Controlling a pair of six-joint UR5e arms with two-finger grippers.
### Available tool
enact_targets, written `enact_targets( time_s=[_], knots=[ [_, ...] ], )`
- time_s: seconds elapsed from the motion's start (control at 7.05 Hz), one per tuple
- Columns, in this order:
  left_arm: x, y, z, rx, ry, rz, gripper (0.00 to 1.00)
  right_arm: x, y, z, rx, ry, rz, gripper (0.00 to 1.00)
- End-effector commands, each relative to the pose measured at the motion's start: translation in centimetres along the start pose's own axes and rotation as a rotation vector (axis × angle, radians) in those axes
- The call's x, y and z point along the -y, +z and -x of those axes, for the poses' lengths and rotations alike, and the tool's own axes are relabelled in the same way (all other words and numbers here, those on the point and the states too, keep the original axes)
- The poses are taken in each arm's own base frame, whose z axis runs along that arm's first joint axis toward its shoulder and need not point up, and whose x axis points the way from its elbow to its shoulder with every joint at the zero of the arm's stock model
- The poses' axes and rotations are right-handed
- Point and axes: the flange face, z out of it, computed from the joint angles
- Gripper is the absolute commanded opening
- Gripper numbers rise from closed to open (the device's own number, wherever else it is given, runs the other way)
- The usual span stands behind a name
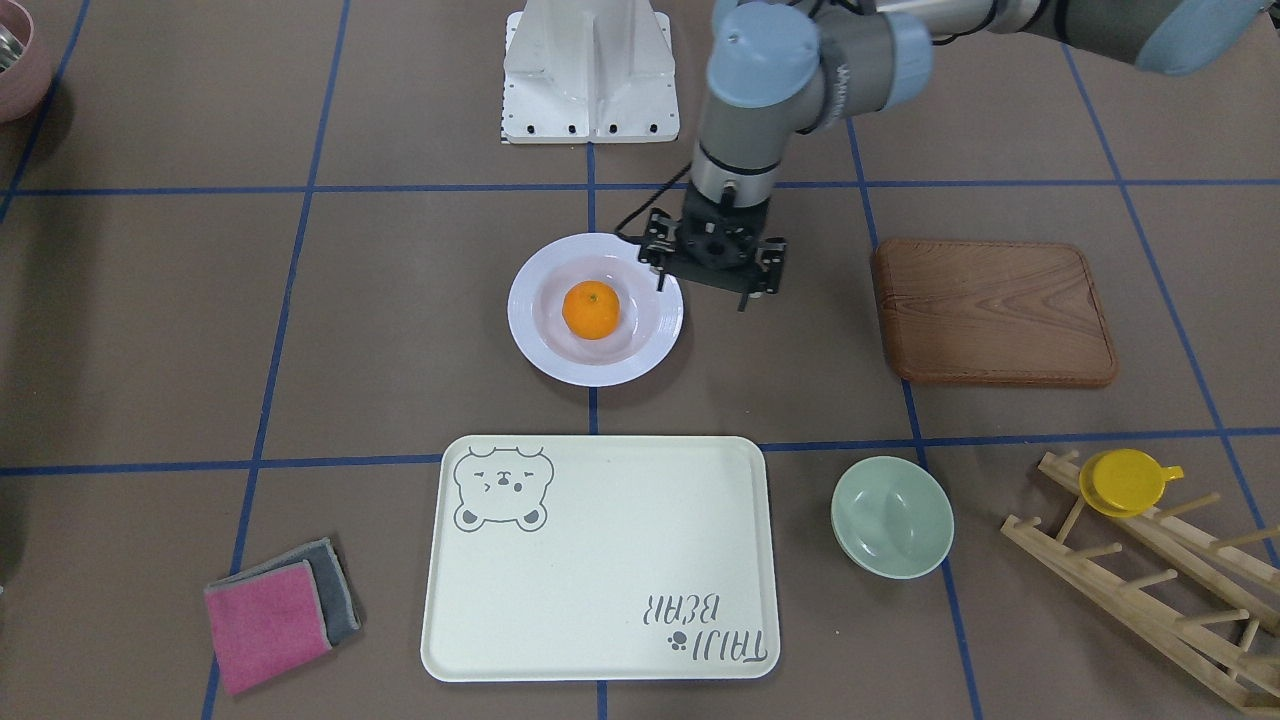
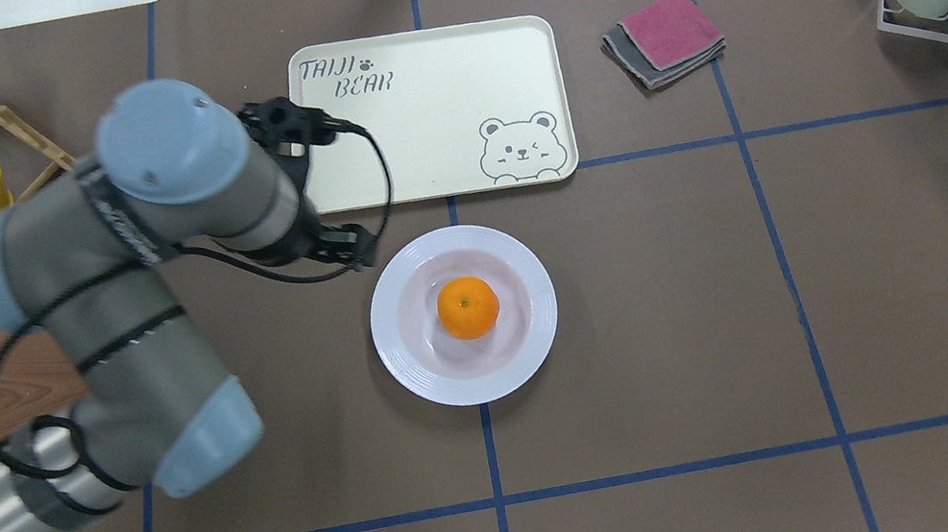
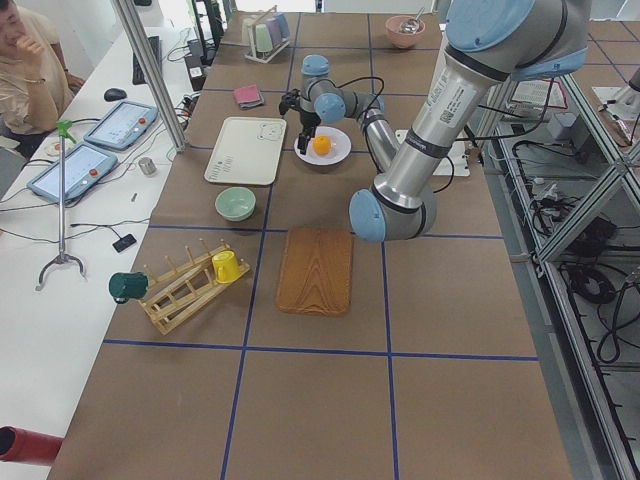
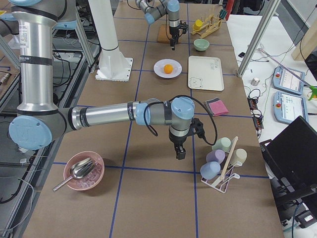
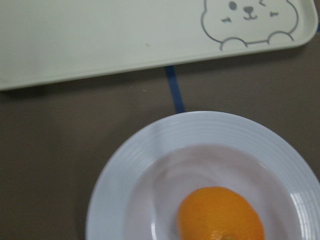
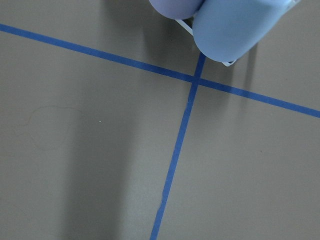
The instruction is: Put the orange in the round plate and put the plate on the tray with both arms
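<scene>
The orange (image 1: 591, 309) lies in the sunken centre of the white round plate (image 1: 600, 372), which rests on the table between the robot base and the tray (image 1: 600, 560). My left gripper (image 1: 701, 297) hangs open and holds nothing, one finger over the plate's rim on the wooden board's side. In the left wrist view, the orange (image 5: 220, 215), the plate (image 5: 130, 175) and the tray's bear corner (image 5: 100, 35) show from above. My right gripper (image 4: 179, 154) points down far off beside the cup rack, and it is open.
A brown wooden board (image 1: 990, 310), a pale green bowl (image 1: 893, 515) and a wooden rack with a yellow cup (image 1: 1125, 480) lie on the left arm's side. Folded pink and grey cloths (image 1: 275, 610) sit beside the tray. A pink bowl with a spoon (image 4: 84, 171) stands near the right arm.
</scene>
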Motion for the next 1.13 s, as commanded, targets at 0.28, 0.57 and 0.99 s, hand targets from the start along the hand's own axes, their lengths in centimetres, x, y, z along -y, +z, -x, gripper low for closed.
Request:
enact_targets(
  time_s=[0.28,0.57,0.99],
  knots=[
    [-6.2,-9.9,33.4,0.056,0.323,0.078,0.99,7.1,-1.3,15.7,0.079,0.118,-0.056,1.00],
    [-12.6,-12.5,45.5,0.101,0.142,0.098,0.99,8.4,0.5,24.4,0.202,0.243,-0.138,1.00],
    [-17.0,-12.8,53.5,0.111,-0.023,0.119,0.99,7.5,1.8,32.1,0.386,0.454,-0.168,1.00]
  ],
)
